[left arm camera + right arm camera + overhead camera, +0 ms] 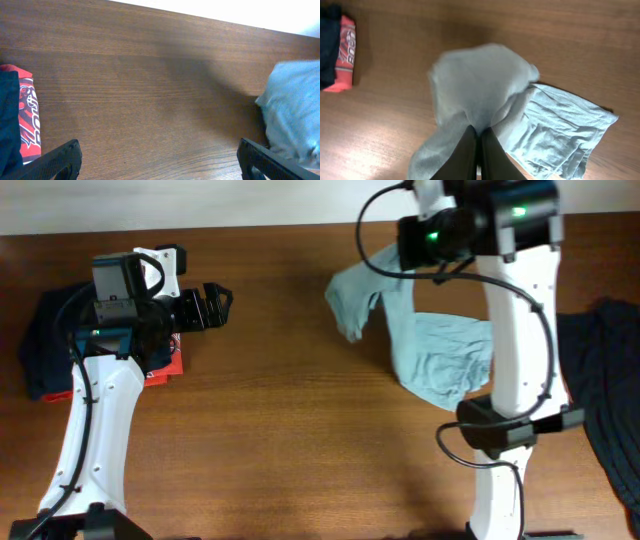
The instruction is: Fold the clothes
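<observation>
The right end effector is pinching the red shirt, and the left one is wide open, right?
No. The right end effector is pinching the pale grey-blue T-shirt instead; the right wrist view shows it. The left end effector is wide open.

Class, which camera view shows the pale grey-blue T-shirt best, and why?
The right wrist view: the T-shirt fills the frame, a fold pinched in the shut right tool. Overhead shows it smaller, partly covered by the right arm. The left wrist view catches only one edge at its right side.
</observation>
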Motion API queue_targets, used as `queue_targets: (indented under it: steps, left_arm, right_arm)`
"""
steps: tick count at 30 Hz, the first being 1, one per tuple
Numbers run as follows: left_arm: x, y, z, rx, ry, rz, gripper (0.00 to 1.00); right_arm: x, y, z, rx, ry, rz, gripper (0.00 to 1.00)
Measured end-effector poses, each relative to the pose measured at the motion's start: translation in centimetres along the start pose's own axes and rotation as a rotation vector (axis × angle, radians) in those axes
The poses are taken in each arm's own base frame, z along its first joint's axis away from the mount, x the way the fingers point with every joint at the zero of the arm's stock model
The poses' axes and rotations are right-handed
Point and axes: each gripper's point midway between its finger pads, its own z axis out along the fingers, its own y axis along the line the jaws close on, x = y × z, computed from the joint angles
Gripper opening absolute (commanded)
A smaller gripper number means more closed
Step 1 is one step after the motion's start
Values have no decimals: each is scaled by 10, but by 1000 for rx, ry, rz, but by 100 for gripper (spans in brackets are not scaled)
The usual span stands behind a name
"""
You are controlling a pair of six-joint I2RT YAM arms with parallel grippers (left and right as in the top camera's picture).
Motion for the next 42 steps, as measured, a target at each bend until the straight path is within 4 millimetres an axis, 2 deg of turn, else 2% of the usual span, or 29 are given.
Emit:
queue_targets:
  steps: [4, 6, 8, 10, 11, 13, 15, 16, 19, 22, 24, 25, 27, 28, 29, 31, 32, 33, 34, 36, 39, 41, 42]
  left_arm:
    - [1, 0, 0, 0, 4, -2, 99]
    - [9, 1, 0, -4, 35, -15, 99]
    - [11, 1, 0, -5, 43, -19, 99]
    - [11, 1, 0, -5, 44, -19, 99]
    - [11, 1, 0, -5, 44, -19, 99]
    - [10, 1, 0, -5, 41, -18, 99]
    - [8, 1, 0, -4, 33, -15, 99]
    - [8, 2, -1, -6, 32, -16, 99]
    - [6, 16, -5, -29, 22, -41, 99]
    - [2, 35, -12, -59, 6, -72, 99]
    - [1, 43, -15, -73, -1, -86, 99]
    - [1, 44, -15, -74, -2, -87, 99]
    - [1, 43, -15, -74, -2, -87, 99]
    - [1, 43, -15, -73, -2, -87, 99]
    - [1, 43, -15, -74, -1, -87, 99]
    - [1, 43, -15, -74, -1, -87, 99]
    - [1, 43, -15, -74, 0, -88, 99]
    - [1, 43, -15, -74, -1, -87, 99]
    - [1, 43, -15, -74, -3, -86, 99]
    - [0, 43, -15, -73, -6, -85, 99]
    - [-1, 43, -15, -73, -7, -85, 99]
    - [-1, 43, -15, -74, -8, -84, 99]
    - [-1, 43, -15, -73, -8, -84, 99]
  right_arm:
    - [9, 23, 37, -22, 82, -35, 4]
    - [15, 33, 53, -29, 117, -50, 4]
    - [18, 39, 62, -34, 138, -61, 6]
    - [21, 47, 68, -44, 153, -72, 20]
    - [24, 54, 70, -57, 160, -90, 36]
    - [26, 61, 71, -67, 164, -105, 53]
    - [27, 66, 71, -73, 165, -125, 61]
    - [27, 66, 71, -72, 165, -124, 68]
    - [21, 43, 68, -46, 153, -63, 72]
    - [10, 2, 55, -5, 118, 42, 74]
    - [2, -35, 33, 34, 66, 117, 77]
    - [-2, -51, 15, 54, 27, 153, 79]
    - [-5, -67, -12, 76, -29, 185, 82]
    - [-5, -75, -34, 95, -73, 202, 82]
    - [-2, -80, -55, 114, -105, 215, 83]
    - [6, -89, -82, 144, -135, 240, 83]
    - [14, -93, -92, 157, -133, 257, 84]
    - [33, -104, -106, 186, -117, 307, 87]
    - [41, -110, -110, 203, -105, 328, 87]
    - [63, -125, -105, 231, -42, 396, 89]
    - [112, -148, -65, 259, 169, 524, 90]
    - [154, -158, -31, 271, 359, 599, 90]
    - [166, -162, -17, 273, 404, 616, 90]
